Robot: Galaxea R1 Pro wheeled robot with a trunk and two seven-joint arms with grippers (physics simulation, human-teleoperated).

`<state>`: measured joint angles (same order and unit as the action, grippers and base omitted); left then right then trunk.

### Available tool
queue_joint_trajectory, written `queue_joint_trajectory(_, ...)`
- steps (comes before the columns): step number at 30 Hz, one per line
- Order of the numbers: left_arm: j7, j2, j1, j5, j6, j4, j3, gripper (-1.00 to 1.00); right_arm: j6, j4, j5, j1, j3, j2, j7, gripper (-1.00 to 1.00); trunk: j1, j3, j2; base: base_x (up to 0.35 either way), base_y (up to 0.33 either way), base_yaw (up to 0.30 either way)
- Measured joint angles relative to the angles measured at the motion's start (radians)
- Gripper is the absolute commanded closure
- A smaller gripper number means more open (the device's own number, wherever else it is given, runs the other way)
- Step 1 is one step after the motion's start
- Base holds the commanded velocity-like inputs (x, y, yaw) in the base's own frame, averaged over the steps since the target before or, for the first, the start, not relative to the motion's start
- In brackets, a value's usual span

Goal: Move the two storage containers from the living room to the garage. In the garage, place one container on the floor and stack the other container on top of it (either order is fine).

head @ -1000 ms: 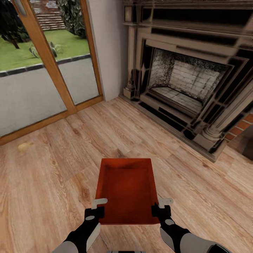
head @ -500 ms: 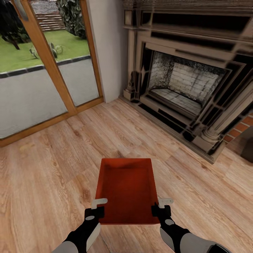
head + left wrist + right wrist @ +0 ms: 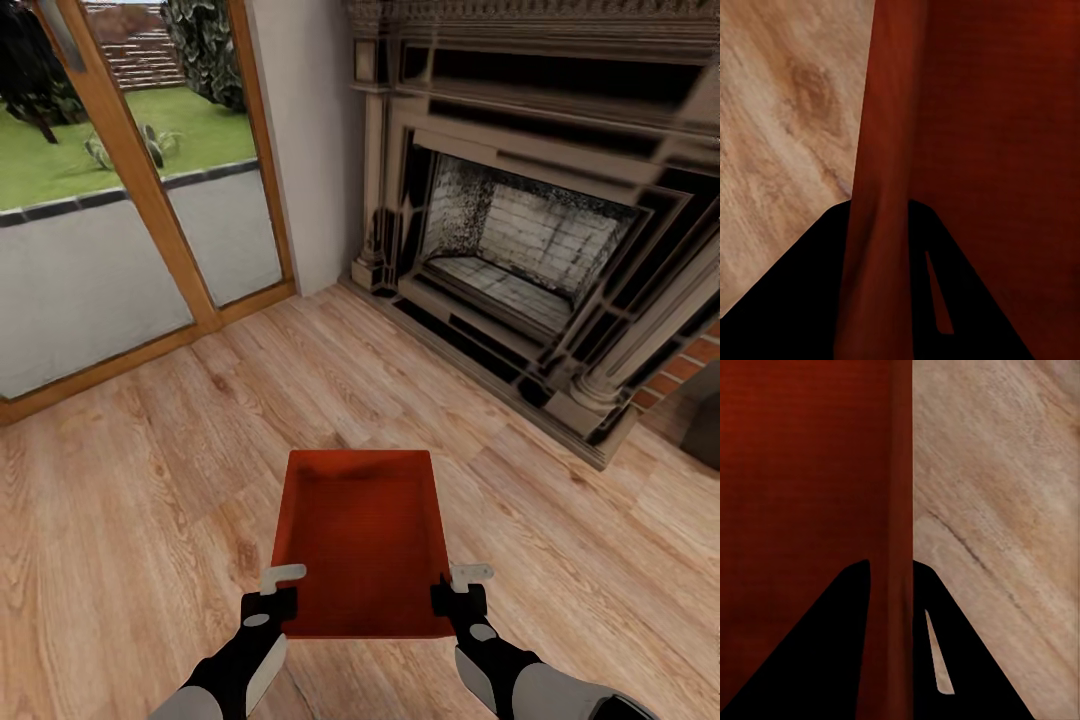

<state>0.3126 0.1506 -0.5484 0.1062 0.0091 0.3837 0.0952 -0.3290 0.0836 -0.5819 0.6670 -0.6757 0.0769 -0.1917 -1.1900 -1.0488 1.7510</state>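
Both arms are reaching forward, the left tool [image 3: 277,590] and right tool [image 3: 462,588] each pinching a side wall of the storage container [image 3: 363,540] above the wood floor [image 3: 150,500].

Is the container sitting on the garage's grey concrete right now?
No, the container is held by both hands over the light wood-plank floor near the fireplace.

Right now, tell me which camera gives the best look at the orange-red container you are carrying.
The head view: the whole storage container shows, held between the left gripper and right gripper over the wood floor. Each wrist view shows just one side wall, pinched between dark fingers, and part of the inside.
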Motion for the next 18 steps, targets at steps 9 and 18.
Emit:
queue_joint_trajectory(9,0.000,-0.001,0.000,0.003,0.000,-0.001,0.001,1.00,0.002,0.000,0.001,0.000,0.000,0.000,0.000,1.00,0.035,0.028,-0.063,0.000,0.000,0.000)
queue_joint_trajectory(18,-0.001,-0.001,0.000,0.000,0.000,-0.001,0.000,1.00,-0.001,-0.001,-0.004,0.000,-0.003,0.001,0.000,1.00,0.069,0.056,-0.126,0.000,0.000,0.000)
